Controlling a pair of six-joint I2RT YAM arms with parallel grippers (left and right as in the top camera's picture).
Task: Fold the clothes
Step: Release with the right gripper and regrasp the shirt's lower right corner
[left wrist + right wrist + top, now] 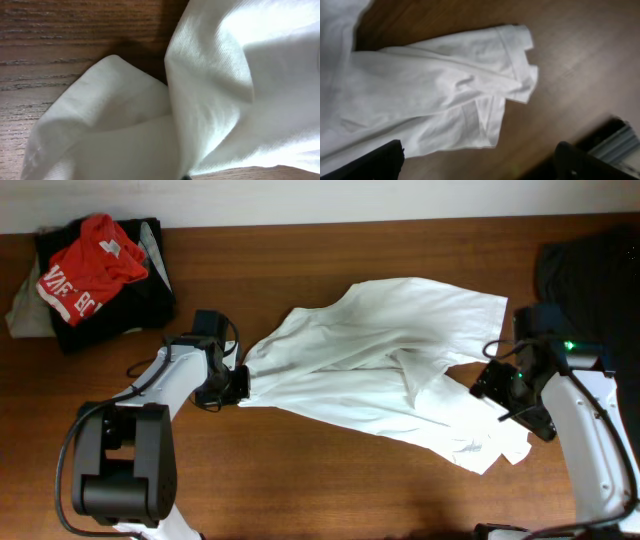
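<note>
**Now we are pinching the shirt's left edge while the right side waits**

The white shirt point(390, 355) is lying crumpled across the middle of the desk point(330, 260), twisted and overlapping itself rather than flat, so it is not yet fit for folding. Its left edge is bunching to a narrow point, and that point is running straight into our left hand point(235, 383), which we are clenching on the cloth. In the left wrist view white fabric is filling most of the picture, which fits a grip right at the hem. We are judging that this hold is there to anchor or pull one side so the shirt can be drawn out smooth.

Our right hand point(497, 395) is hanging released over the opposite side, its fingers spread wide with nothing between them. Under it a sleeve point(470, 85) is lying doubled on the wood, probably the next thing to take.

Well apart, a red top point(92, 265) with white lettering is sitting on a black garment point(140, 305) at the far left corner, and a dark garment point(590, 265) is lying at the far right, both seemingly set aside and keeping the middle free.
</note>
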